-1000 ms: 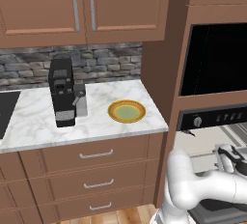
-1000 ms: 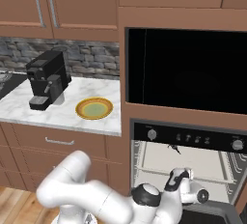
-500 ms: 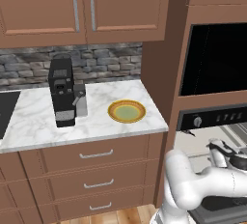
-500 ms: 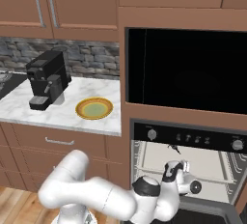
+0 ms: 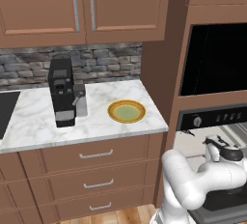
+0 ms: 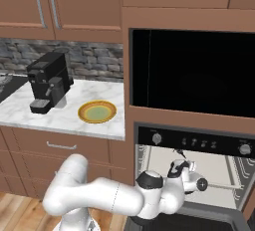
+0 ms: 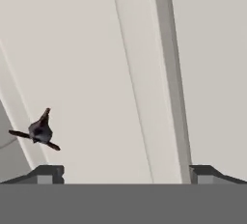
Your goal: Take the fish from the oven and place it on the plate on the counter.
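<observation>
A brown-framed oven stands open beside a white marble counter bearing a yellow-rimmed plate. Inside the oven, the gripper spreads wide, empty, near the small dark fish.

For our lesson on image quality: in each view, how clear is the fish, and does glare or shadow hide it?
Hand view: fish small but crisp against the pale, evenly lit oven tray, no glare. Right base view: a tiny dark speck. Left base view: likewise tiny.
</observation>
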